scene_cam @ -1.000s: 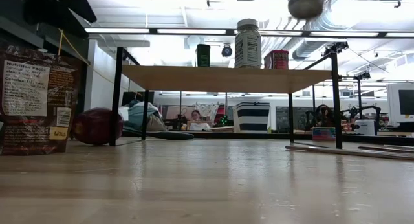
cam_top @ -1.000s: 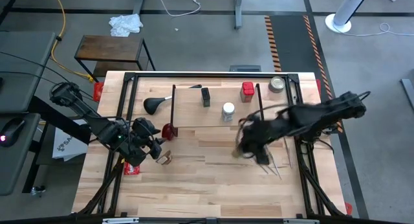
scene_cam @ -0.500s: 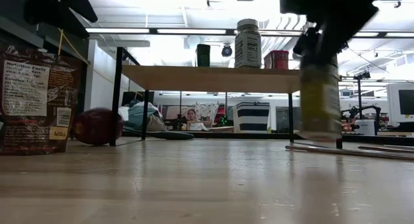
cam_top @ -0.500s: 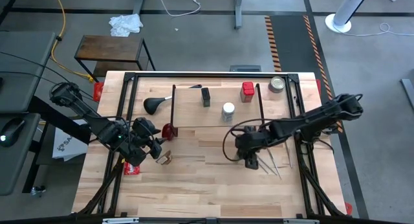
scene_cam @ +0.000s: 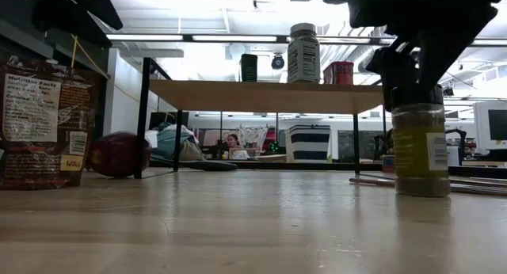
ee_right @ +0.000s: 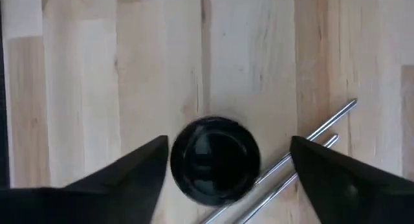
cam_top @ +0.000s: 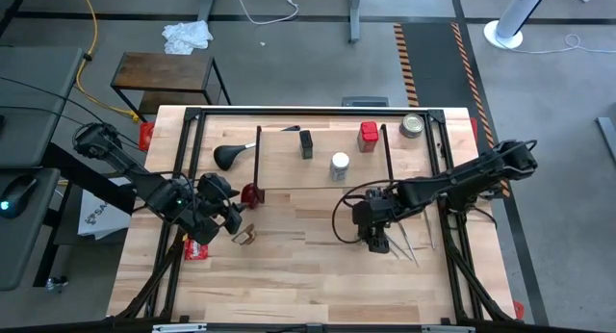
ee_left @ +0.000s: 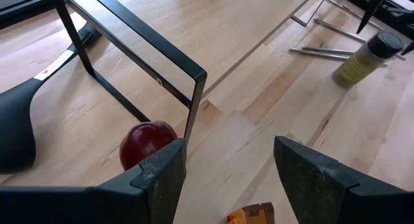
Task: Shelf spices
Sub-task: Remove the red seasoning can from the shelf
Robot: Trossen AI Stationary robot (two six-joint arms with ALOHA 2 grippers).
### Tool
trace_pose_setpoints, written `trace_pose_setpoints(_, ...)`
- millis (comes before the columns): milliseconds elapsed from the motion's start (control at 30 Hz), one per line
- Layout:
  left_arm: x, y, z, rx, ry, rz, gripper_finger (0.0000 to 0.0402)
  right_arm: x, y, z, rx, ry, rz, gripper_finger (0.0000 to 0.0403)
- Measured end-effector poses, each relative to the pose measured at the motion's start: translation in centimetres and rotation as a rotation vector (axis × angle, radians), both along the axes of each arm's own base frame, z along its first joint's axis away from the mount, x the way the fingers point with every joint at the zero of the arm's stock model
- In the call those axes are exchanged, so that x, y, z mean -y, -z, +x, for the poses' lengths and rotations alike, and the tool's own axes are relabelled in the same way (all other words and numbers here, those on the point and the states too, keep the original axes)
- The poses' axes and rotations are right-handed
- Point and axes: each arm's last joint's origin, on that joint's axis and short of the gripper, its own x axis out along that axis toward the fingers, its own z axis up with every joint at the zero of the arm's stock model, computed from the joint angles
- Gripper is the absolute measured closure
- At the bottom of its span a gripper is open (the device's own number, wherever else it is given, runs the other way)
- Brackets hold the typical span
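The shelf [cam_top: 322,174] [scene_cam: 261,96] stands on black rod end frames at the table's far middle. On it stand a dark jar [scene_cam: 249,68], a clear jar with a white cap [scene_cam: 303,54] and a red-capped jar [scene_cam: 338,72]. A black-capped jar of yellow-green spice [scene_cam: 420,151] [ee_left: 362,59] stands upright on the table, in front of the shelf's right end. My right gripper [cam_top: 372,225] [ee_right: 229,146] is open directly above it, one finger on each side of its cap [ee_right: 215,160]. My left gripper [cam_top: 231,217] [ee_left: 229,149] is open beside a brown standing snack pouch. My right gripper comes from above, pointing down, with the jar's black cap between its open fingers. A clear gap shows on one side. On the other side the finger [ee_right: 152,160] stands so near the cap that I cannot tell whether it touches. The jar rests on the table.
Thin metal rods [cam_top: 404,242] [ee_right: 304,143] lie right beside the jar. A red ball [cam_top: 251,193] [ee_left: 147,141] sits at the shelf's left frame, with a black utensil [cam_top: 228,157] beyond it. A round silver tin [cam_top: 412,125] is far right. A packet [cam_top: 197,248] [scene_cam: 40,119] lies near my left gripper.
My right gripper has come down with the black-capped jar from above shelf height. The jar hung well above the table a second ago, was lower half a second ago, and now stands upright on the table beside the rods.
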Motion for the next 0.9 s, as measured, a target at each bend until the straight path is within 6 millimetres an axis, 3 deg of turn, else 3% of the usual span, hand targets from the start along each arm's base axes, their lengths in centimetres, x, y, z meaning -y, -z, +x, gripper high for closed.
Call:
trace_pose_setpoints(100,0.0,0.0,0.0,0.0,0.0,0.001,0.0172,0.2,-0.5,-0.2,-0.009,0.022,0.074,0.0043)
trace_pose_setpoints(233,0.0,0.0,0.0,0.0,0.0,0.003,0.0172,0.8,-2.1,-1.3,-0.071,0.069,0.109,0.0036)
trace_pose_setpoints(367,0.0,0.0,0.0,-0.014,0.021,0.026,0.0172,1.6,-6.2,-2.7,-0.055,0.057,0.009,0.0035)
trace_pose_setpoints(500,-0.4,-0.5,0.3,-0.02,0.026,0.044,0.0172,3.3,-12.0,-4.2,0.038,0.123,-0.2,0.0034)
trace_pose_setpoints(600,-1.0,-1.0,0.8,-0.016,0.002,0.062,0.0172,5.6,-16.3,-5.0,0.15,0.368,-0.371,0.0034)
trace_pose_setpoints(700,-1.8,-1.3,1.2,-0.008,-0.043,0.081,0.0172,9.3,-19.5,-5.3,0.225,0.687,-0.348,0.0034)
trace_pose_setpoints(800,-2.6,-1.4,1.6,-0.004,-0.079,0.083,0.0172,12.9,-20.4,-4.7,0.212,0.896,-0.294,0.0034)
trace_pose_setpoints(900,-3.1,-1.5,2.1,0.005,-0.09,0.082,0.0172,15.6,-20.0,-3.3,0.176,0.987,-0.276,0.0034)
